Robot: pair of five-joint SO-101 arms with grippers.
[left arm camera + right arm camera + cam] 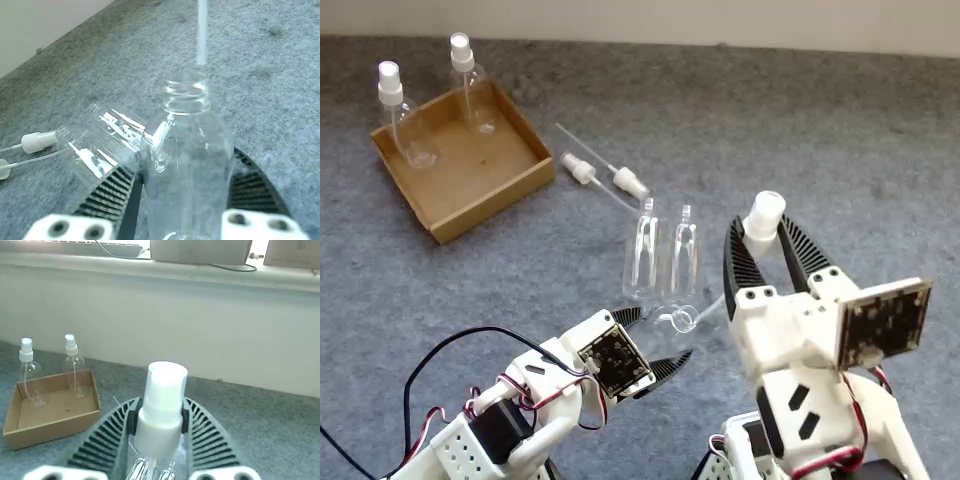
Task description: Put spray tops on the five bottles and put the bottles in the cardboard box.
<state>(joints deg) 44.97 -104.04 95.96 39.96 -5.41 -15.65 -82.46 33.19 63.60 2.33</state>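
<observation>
My left gripper (655,338) (182,192) is shut on a clear uncapped bottle (672,320) (185,150), its open mouth (186,92) tilted up. My right gripper (761,226) (159,415) is shut on a white spray top (765,210) (162,385). That top's thin tube (201,30) ends just above the bottle's mouth. Two more uncapped bottles (642,250) (685,250) (100,145) lie side by side on the carpet. Beyond them lie two loose spray tops (580,170) (630,182) (37,141). The cardboard box (480,205) (50,422) holds two capped bottles (400,125) (470,90) (26,370) (72,365).
Everything rests on grey carpet (840,130), with open floor to the right and behind the bottles. A pale wall (200,320) runs along the far edge. Black and red cables (440,370) loop beside the left arm's base.
</observation>
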